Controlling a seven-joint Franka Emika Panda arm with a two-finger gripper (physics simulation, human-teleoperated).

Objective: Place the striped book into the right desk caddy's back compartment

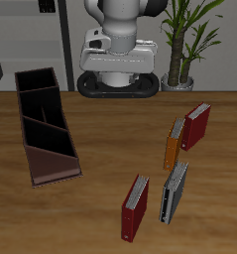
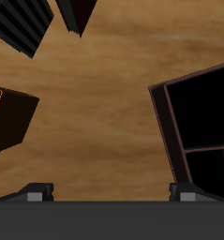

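striped book (image 1: 174, 192) whole only in exterior view

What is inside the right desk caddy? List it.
Nothing visible: the right desk caddy shows only black interior in its four sections, including the back compartment. Its walls hide part of the floors.

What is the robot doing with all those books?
Nothing is being held yet. The robot's gripper hangs open above the table. The striped book lies near the table's front edge, among two red books and an orange one. It is meant for the back compartment of the right desk caddy, which holds nothing.
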